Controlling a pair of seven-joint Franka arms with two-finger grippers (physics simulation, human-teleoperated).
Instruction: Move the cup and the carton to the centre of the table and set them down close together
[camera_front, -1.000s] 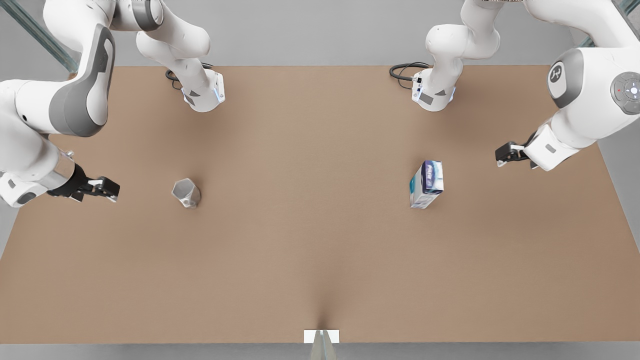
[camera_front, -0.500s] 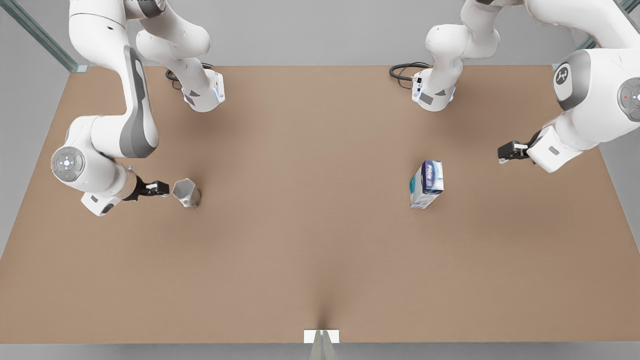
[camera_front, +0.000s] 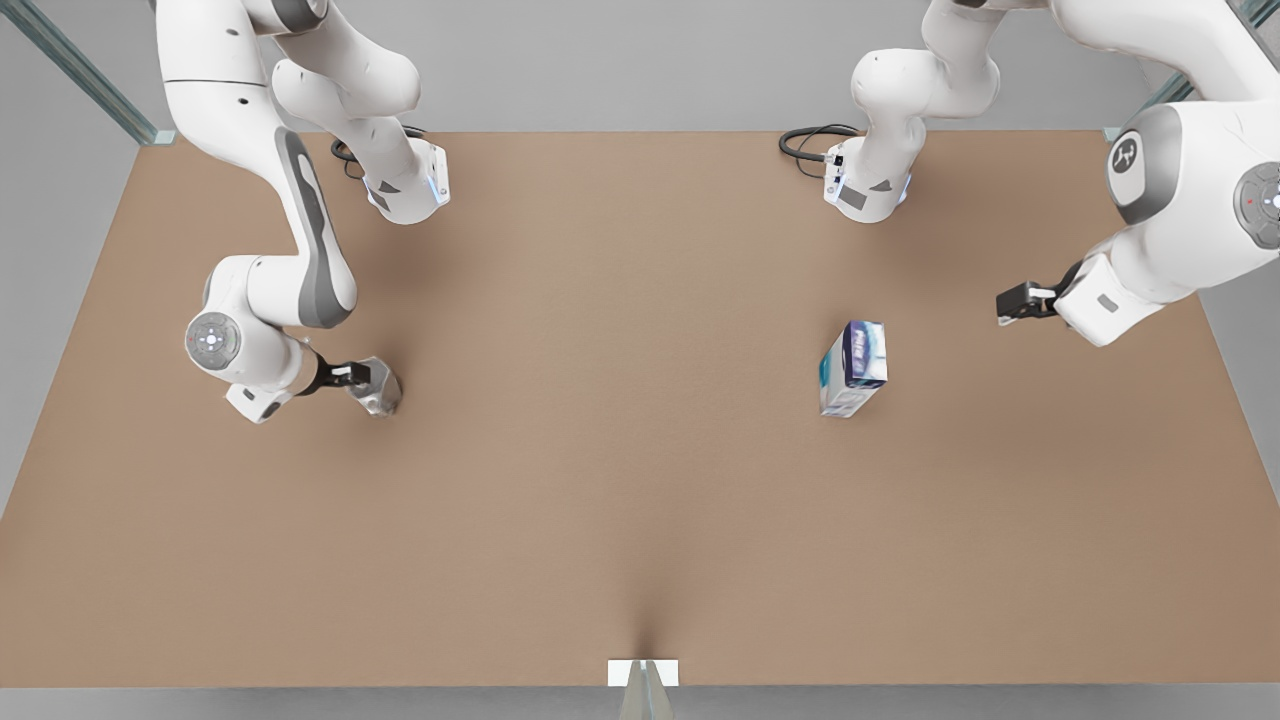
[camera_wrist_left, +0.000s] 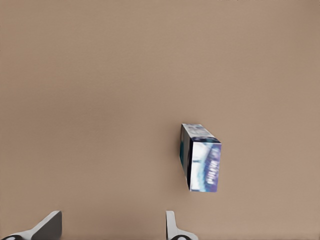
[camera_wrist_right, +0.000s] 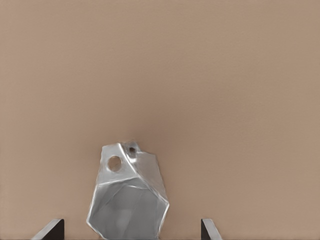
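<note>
Over the last second the right end effector (camera_front: 362, 376) swept in from the front view's left edge until it reached the cup (camera_front: 377, 388), its fingers spread on either side of the cup (camera_wrist_right: 127, 197) in the right wrist view, not yet pinching. That suggested a grasp was about to begin. The left end effector (camera_front: 1012, 303) barely shifted, waiting well apart from the carton (camera_front: 853, 367), fingers spread. Both items stood far from the centre of the tabletop (camera_front: 620, 450). The cup's interior looked empty; the carton was closed
</note>
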